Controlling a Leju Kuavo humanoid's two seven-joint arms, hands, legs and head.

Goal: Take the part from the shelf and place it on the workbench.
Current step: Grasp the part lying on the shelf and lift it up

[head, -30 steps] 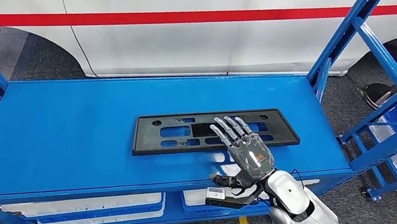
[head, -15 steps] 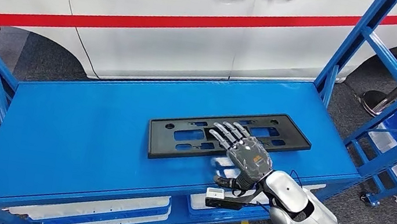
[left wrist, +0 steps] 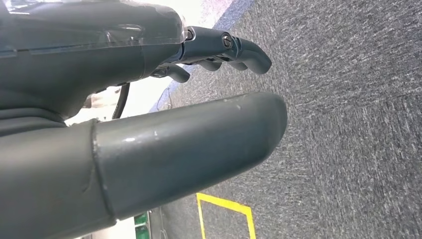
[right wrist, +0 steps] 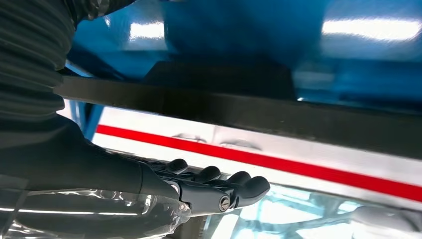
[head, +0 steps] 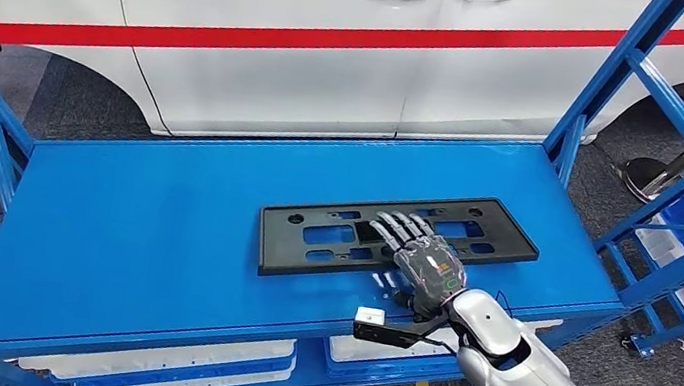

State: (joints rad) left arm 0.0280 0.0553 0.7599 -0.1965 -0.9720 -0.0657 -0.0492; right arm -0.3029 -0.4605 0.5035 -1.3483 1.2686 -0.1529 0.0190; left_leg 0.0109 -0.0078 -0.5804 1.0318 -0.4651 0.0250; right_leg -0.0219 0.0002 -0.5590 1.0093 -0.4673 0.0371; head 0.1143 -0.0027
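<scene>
Just one black part (head: 397,236) under right robot hand (head: 421,265).

The part (head: 398,237) lies flat on the shelf (head: 140,235), right of its middle and about midway from front to back. The right robot hand (head: 421,261) rests over the part's near edge, fingers pointing toward the car (head: 270,31) behind the shelf. Trays (head: 173,359) sit on the level below.

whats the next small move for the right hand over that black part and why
Probably close the fingers on the near long edge of the black part. The right hand lies spread over that edge, holding nothing, while the part lies flat on the blue shelf.
</scene>
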